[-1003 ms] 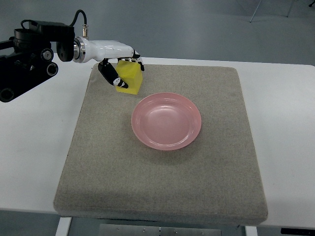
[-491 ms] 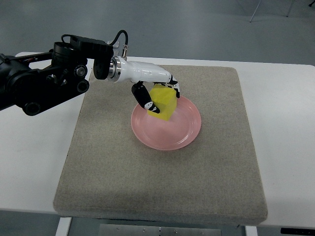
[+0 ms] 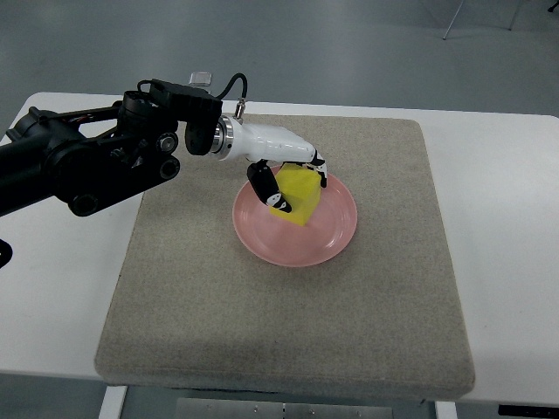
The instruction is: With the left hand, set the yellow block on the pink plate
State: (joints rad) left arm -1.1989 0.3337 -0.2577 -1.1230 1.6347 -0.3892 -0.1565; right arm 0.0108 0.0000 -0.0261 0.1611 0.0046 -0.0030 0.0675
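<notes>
Top view: left robot hand (image 3: 293, 179) clamped on yellow block (image 3: 297, 195) over pink plate (image 3: 336, 231).

No brand, label or writing readable anywhere (a small pale tag-like spot shows behind the arm, too small to read). Fingers (image 3: 260, 185) wrap the block, thumb side w/ black-and-white pads toward the camera; block sits tilted inside the plate's rim, upper-left part, contact w/ plate can't be told. Plate lies near the middle of a grey mat (image 3: 288, 332), apart from all its edges. Mat covers most of the white tabletop (image 3: 507, 218); open room on the mat's near half and right side, bare tabletop strips left and right.
</notes>
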